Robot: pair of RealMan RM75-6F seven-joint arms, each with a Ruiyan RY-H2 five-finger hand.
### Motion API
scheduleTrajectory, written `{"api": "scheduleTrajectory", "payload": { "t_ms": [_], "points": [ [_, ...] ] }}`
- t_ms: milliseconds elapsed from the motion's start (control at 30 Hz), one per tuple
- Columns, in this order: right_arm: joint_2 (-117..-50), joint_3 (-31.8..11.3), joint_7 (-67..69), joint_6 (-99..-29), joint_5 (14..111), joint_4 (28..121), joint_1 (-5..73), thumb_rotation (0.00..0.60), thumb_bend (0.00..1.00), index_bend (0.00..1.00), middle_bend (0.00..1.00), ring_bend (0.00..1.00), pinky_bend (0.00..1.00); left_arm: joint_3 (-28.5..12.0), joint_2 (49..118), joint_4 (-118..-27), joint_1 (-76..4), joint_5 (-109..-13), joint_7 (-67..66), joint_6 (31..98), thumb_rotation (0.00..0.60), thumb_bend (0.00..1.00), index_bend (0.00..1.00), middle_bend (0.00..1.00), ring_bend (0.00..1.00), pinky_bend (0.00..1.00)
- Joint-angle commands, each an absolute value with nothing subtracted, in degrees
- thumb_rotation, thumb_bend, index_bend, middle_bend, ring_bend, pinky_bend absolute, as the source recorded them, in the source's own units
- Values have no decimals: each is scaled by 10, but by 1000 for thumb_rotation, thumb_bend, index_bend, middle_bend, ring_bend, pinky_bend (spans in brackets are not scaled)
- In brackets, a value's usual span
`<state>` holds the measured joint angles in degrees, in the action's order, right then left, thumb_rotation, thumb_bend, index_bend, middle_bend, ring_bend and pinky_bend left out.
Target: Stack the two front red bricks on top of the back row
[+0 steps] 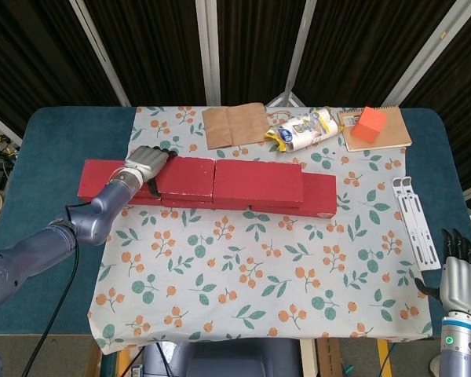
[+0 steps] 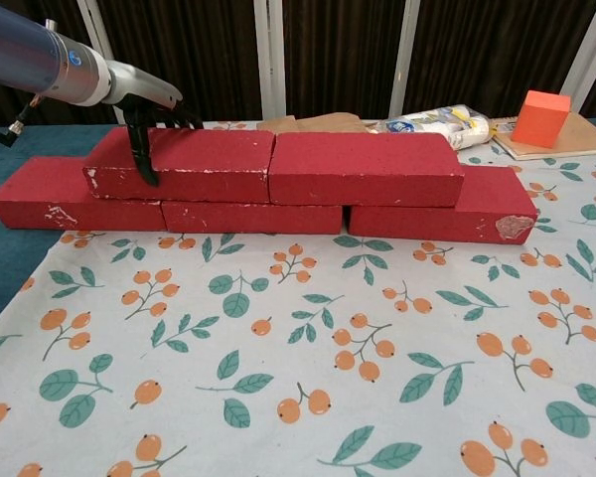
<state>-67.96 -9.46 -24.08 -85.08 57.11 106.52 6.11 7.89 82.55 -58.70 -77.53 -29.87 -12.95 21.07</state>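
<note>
My right hand point(image 1: 458, 276) is nearest, at the counter's point(image 1: 55, 149) front right corner, off the floral cloth point(image 1: 259, 259); fingers extended and apart, holding nothing. My left hand point(image 1: 145, 163) rests on the left end of the upper left brick point(image 2: 184, 165), thumb down its front face, the other fingers over its top and back edge, gripping it.

That brick sits on the bottom row point(image 2: 248, 214), end to end with the upper right brick point(image 2: 363, 169); a narrow seam shows between the two. The bottom row is three red bricks in a line; its left end and right end stick out past the upper pair. Both upper bricks lie flat and level.

White plastic strips point(image 1: 414, 221) lie on the cloth's right edge. Behind the bricks: brown paper bag point(image 1: 234, 125), clear packet point(image 1: 304, 130) with a printed label, spiral notebook point(image 1: 386, 133) carrying an orange cube point(image 1: 369, 123).
</note>
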Motion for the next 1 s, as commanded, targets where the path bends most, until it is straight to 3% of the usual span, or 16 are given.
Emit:
{"api": "scheduleTrajectory", "payload": {
  "t_ms": [33, 333, 1000],
  "points": [
    [-680, -95, -242, -851, 570, 1065, 61, 600, 215, 0, 0, 18, 0, 80, 826, -586, -776, -297, -130, 210, 600, 0, 151, 103, 99, 190],
    [-682, -95, -245, -853, 569, 1065, 62, 600, 214, 0, 0, 18, 0, 85, 826, -585, -781, -291, -130, 207, 600, 0, 115, 33, 1, 130],
    [-680, -96, -246, -856, 564, 1068, 60, 600, 214, 0, 0, 18, 0, 102, 815, -604, -798, -269, -126, 206, 600, 0, 97, 8, 0, 125]
  ]
}}
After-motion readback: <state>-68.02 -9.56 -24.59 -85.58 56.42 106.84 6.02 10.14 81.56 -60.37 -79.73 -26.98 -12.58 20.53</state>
